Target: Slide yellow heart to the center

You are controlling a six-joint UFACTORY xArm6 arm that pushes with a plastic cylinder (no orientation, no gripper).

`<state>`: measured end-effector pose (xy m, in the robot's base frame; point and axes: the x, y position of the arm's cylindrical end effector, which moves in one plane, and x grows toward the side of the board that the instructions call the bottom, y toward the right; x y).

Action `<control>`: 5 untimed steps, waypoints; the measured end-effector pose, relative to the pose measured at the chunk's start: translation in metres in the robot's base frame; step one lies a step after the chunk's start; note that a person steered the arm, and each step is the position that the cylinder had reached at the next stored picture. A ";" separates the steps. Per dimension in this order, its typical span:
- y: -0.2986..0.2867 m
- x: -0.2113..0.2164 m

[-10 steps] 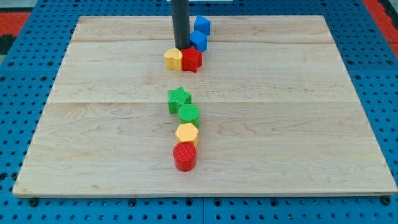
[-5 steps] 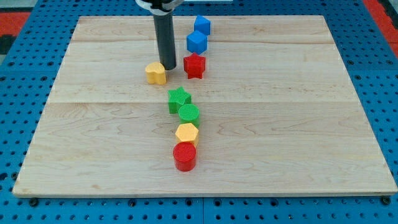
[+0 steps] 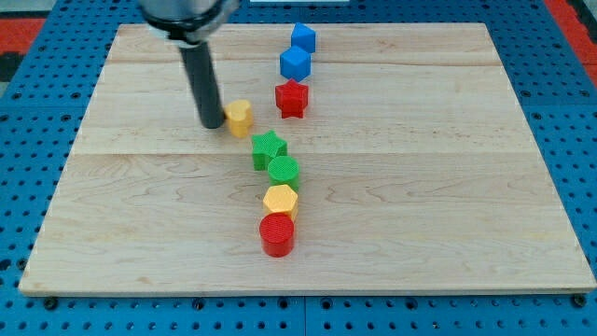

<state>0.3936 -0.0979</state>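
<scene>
Having swung from above the yellow heart (image 3: 240, 118) to its left, my tip (image 3: 213, 124), gripperless and holding nothing, is now pressing it rightward toward the tabletop (image 3: 448, 187) centre.

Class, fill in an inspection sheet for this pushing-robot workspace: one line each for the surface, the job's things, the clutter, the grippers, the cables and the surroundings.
Surface: pale wooden board, flat, planks running across the view.
Job's things: yellow heart lies above and to the view's left of the green star.
Clutter: two blue blocks and a red star near the view's top; green cylinder, yellow hexagon and red cylinder in a line below the green star.
Grippers: none fitted; my tip is at the yellow heart's left side, contact not certain.
Cables: nothing seen.
Surroundings: blue perforated base; red patches at the view's top corners.
</scene>
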 end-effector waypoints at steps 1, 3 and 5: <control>-0.014 0.000; 0.011 -0.023; 0.039 -0.009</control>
<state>0.3851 -0.0588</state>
